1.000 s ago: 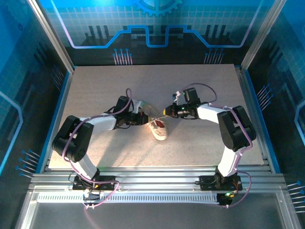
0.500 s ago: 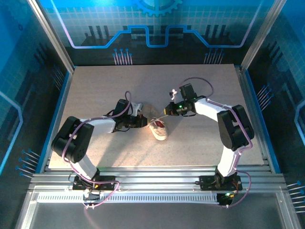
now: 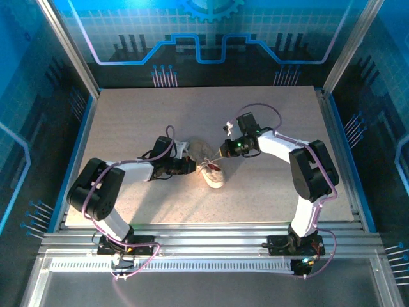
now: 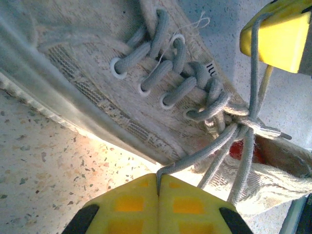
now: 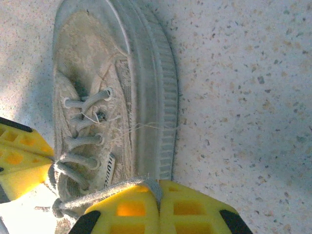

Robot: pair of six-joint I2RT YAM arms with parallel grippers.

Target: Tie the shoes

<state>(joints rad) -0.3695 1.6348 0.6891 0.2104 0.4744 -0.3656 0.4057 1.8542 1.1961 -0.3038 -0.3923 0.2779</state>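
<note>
sneaker (image 3: 213,174), whitish-grey, mid-counter (image 3: 128,115) between the arms: left fingers (image 4: 161,187) and right fingers (image 5: 157,195), each clamped on a lace (image 4: 195,152), sit slightly lower than a second ago, knot (image 4: 241,119) apparently cinched, bow likely already formed.

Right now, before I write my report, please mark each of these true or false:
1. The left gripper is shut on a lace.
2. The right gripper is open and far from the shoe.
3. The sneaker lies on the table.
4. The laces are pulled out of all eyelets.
1. True. The left gripper pinches a lace between its yellow pads.
2. False. The right gripper is shut on a second lace, right beside the sneaker.
3. True. It rests on the table, close to both grippers.
4. False. The laces run through the eyelets, and a knot sits near the opening.
</note>
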